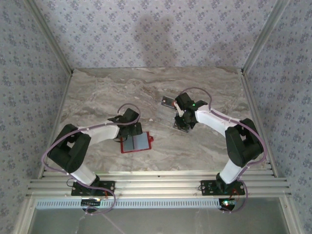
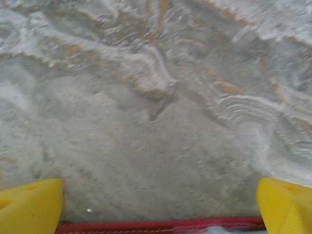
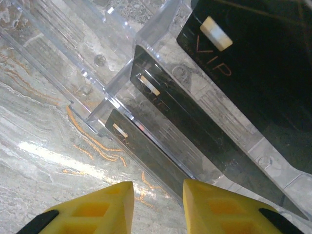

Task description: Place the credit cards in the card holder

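The right gripper (image 3: 158,207), jaws narrowed to a slim gap with nothing clamped yet, hangs over the nearest of the credit cards (image 3: 141,151) standing in a clear rack (image 3: 97,63) right of centre. It should straddle that card's edge squarely and lift straight (the neighbouring card sits close). The left gripper (image 2: 158,195) hangs wide open just beyond the card holder (image 1: 136,151), near left.

Soft, even light; sharpness varies by view.
A faint shadow falls on the back wall (image 1: 151,29). The left wrist view of the table (image 2: 146,136) is blurred; glare streaks the clear stand (image 3: 97,44) in the right wrist view.
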